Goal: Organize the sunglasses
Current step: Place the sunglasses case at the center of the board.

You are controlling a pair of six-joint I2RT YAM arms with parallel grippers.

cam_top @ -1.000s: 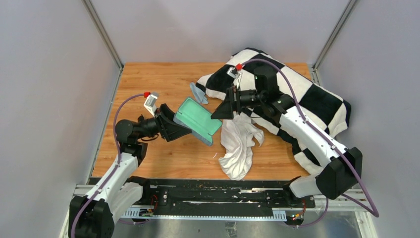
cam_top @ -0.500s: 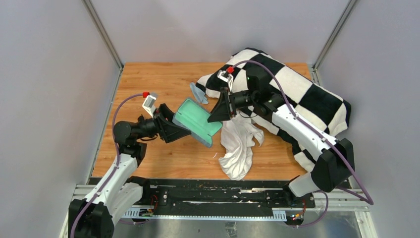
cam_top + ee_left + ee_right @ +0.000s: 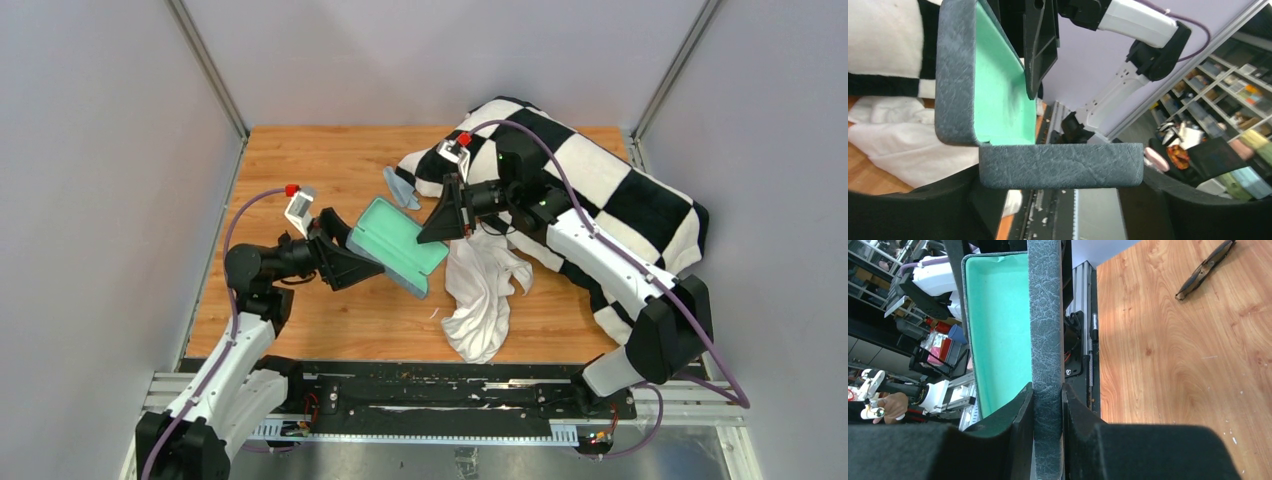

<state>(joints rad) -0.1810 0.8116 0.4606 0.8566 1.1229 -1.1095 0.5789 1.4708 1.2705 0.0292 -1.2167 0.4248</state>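
The sunglasses (image 3: 1205, 269) lie folded on the table (image 3: 1173, 370), thin dark frame. My right gripper (image 3: 1048, 390) pinches the case (image 3: 998, 330) by its rim, and my left gripper (image 3: 1059, 182) clamps its other half.

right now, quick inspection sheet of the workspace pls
surface: wooden table, bare wood at the left
job's things: sunglasses lie on the wood, outside the case; case open, mint lining showing
clutter: checkered blanket at the right; white cloth beside the case
claws: left claw grips one half of the case; right claw pinches the other half's rim
cables: purple cables loop along both arms
surroundings: grey walls; stocked shelves beyond the table
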